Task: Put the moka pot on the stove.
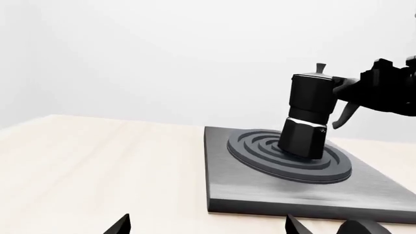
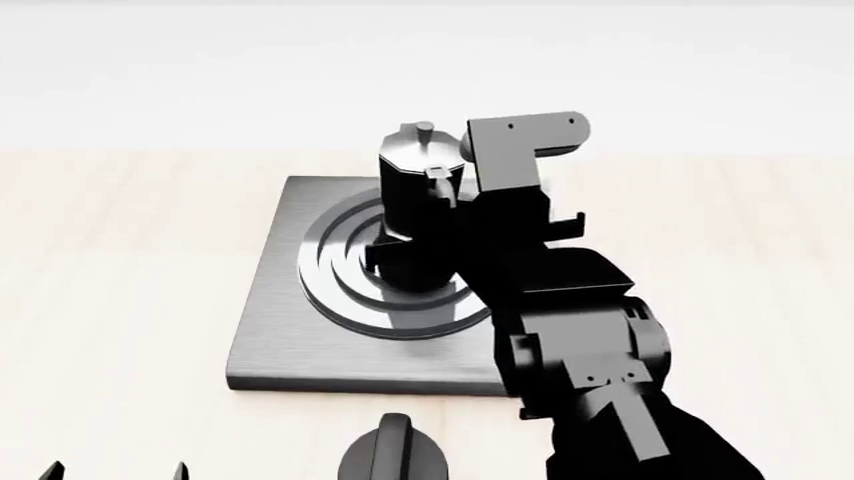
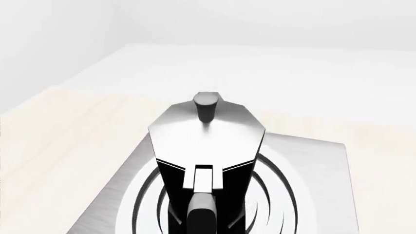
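The left wrist view shows the moka pot (image 1: 307, 117) tilted on the stove (image 1: 273, 187) burner, right gripper (image 1: 348, 90) at its handle, grip unclear; left gripper (image 1: 208, 225) spread

From my head camera I look forward and steeply down over the wooden table (image 2: 120, 260), with the stove (image 2: 287, 340) mid-frame and my right arm (image 2: 574, 340) reaching in from the near right. My left wrist camera sits low, close to the tabletop, looking level across at the stove (image 1: 260, 192) and the moka pot (image 1: 307, 117) from the side. My right wrist camera hangs very near the moka pot (image 3: 206, 134), looking down over its lid. All three share pot and burner.
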Motion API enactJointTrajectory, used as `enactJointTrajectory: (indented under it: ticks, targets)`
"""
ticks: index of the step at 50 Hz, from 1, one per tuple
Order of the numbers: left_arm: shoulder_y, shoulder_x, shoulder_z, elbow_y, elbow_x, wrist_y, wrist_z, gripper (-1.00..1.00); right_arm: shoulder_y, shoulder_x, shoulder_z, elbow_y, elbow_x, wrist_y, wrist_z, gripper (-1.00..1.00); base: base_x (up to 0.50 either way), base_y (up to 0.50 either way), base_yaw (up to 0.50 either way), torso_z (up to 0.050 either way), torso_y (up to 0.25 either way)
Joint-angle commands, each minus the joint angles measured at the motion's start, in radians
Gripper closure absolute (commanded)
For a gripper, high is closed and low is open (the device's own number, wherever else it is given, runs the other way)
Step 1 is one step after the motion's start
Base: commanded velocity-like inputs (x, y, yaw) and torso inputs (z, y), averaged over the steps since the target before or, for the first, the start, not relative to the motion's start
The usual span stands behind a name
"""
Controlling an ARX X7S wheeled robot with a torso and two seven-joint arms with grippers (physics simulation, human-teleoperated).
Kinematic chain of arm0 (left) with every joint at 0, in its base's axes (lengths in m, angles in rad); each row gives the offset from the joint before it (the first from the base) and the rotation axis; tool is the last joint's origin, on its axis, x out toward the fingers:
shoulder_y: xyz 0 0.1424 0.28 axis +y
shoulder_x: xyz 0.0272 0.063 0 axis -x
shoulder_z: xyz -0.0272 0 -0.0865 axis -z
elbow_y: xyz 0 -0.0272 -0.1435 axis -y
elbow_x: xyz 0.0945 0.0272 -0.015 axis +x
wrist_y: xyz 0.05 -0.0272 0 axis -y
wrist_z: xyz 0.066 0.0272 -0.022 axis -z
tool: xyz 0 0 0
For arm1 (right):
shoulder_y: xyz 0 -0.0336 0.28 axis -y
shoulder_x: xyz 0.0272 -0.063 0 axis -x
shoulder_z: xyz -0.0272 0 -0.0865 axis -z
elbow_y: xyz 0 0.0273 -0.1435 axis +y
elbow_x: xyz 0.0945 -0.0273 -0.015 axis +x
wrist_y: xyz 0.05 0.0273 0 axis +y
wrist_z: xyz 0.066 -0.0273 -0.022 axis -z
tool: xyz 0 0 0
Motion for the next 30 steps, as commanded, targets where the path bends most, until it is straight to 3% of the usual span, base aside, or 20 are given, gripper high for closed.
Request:
enactJointTrajectory:
  ticks: [1,19,20,30]
  targets:
    - [-0.002,0.018,-0.025,-0.004,0.027,0.012,0.015,-1.0,0.001,-0.02,0.013,0.0,0.015,-0.004,-0.026,1.0,0.0,0.0,0.0,0.0,0.01]
    - [0.006,0.013,-0.023,0.0,0.024,0.021,0.015,-1.0,-0.005,-0.02,0.008,0.0,0.007,0.0,-0.017,1.0,0.0,0.0,0.0,0.0,0.001]
    - [0.006,0.012,-0.023,0.0,0.024,0.022,0.015,-1.0,-0.006,-0.02,0.002,0.0,0.005,0.002,-0.022,-1.0,0.0,0.0,0.0,0.0,0.0]
    - [0.012,0.009,-0.022,0.003,0.025,0.026,0.012,-1.0,-0.014,-0.02,0.002,0.0,0.005,0.005,-0.022,-1.0,0.0,0.0,0.0,0.0,0.0]
